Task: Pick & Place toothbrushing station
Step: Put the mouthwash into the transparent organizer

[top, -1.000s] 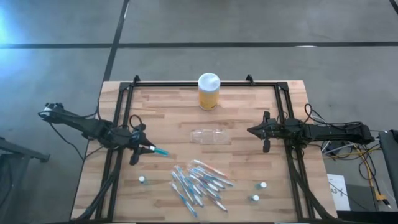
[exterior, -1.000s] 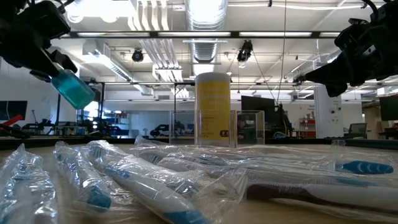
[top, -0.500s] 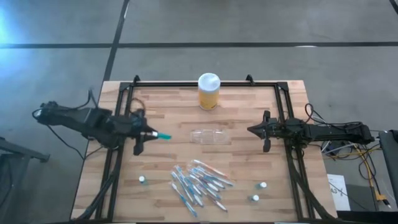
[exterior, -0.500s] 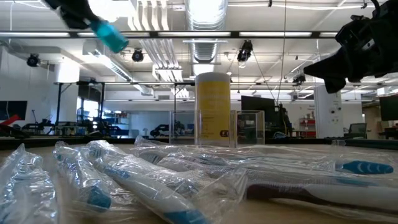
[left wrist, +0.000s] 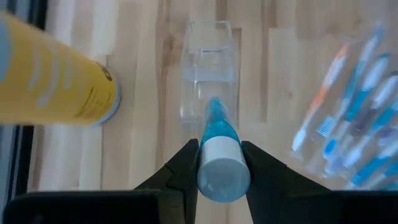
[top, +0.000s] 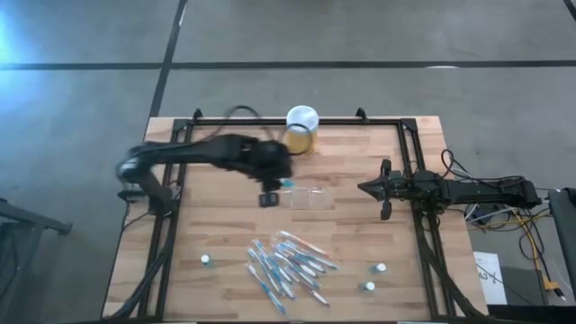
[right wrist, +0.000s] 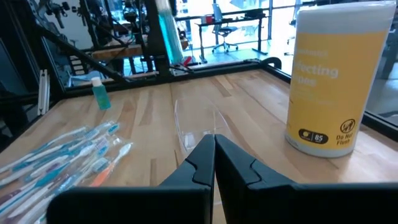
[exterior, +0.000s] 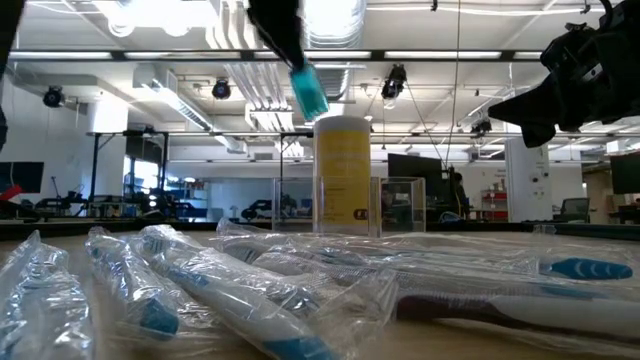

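Note:
The clear plastic toothbrushing station (top: pixel 304 198) rests by its base on the wood at mid-table; it also shows in the left wrist view (left wrist: pixel 208 74), the right wrist view (right wrist: pixel 196 127) and the low view (exterior: pixel 400 205). My left gripper (top: pixel 270 191) hovers just left of and above it, shut on a small teal tube with a white cap (left wrist: pixel 217 149), also seen in the low view (exterior: pixel 307 90). My right gripper (top: pixel 362 189) waits shut and empty to the station's right, its fingers (right wrist: pixel 214 149) pointing at it. My left gripper pinches the teal tube at its white-capped end (left wrist: pixel 221 177) between its two fingers (left wrist: pixel 183 171). The tube lies along the fingers and sticks out past them. It is lifted clear and slants down, its flat teal end (exterior: pixel 314 108) lowest, over the station.
A yellow jar with a white lid (top: pixel 301 132) stands at the far edge behind the station. A pile of wrapped toothbrushes (top: pixel 288 265) lies near the front. Small capped tubes stand at front left (top: pixel 206 260) and front right (top: pixel 381 268). A black frame rail (top: pixel 171 180) borders the table.
My left gripper has swung from the table's left edge toward the centre, rising and then coming over the clear station, still shut on the teal tube. The tube has tipped so that its flat end now points down.

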Robot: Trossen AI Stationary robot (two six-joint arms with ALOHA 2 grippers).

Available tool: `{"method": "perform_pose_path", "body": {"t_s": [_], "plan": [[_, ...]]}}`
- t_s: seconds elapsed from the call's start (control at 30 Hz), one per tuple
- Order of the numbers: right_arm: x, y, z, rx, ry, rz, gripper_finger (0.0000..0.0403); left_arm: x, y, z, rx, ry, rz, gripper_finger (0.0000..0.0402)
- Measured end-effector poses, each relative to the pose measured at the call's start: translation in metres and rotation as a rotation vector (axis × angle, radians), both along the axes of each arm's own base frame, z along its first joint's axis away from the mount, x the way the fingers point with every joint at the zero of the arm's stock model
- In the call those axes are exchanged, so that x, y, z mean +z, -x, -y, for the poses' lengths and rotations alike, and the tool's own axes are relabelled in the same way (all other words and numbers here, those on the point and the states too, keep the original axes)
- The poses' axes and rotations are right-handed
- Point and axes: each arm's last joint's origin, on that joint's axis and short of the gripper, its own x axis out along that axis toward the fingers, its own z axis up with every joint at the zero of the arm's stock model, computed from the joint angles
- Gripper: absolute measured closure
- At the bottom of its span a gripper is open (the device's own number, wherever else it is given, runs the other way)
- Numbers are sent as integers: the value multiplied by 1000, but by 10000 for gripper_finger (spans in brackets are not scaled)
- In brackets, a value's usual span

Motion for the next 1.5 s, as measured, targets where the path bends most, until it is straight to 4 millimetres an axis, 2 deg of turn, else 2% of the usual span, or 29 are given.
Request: {"method": "perform_pose_path", "body": {"t_s": [0.13, 0.27, 0.5, 0.6, 1.13, 1.5], "plan": [[0, 0, 0, 0, 0, 1, 394, -13, -31, -8, -25, 3, -80, 303], [0, 0, 0, 0, -3, 2, 394, -37, -58, -12, -43, 0, -152, 303], [0, 0, 0, 0, -4, 2, 394, -58, -75, -26, -31, 6, -220, 303], [0, 0, 0, 0, -4, 1, 394, -71, -79, -29, -31, 8, -251, 303], [1, 0, 0, 0, -2, 9, 394, -107, -85, -35, -21, 14, -251, 303], [1, 0, 0, 0, 0, 9, 394, -127, -81, -41, -8, 28, -290, 303]]}}
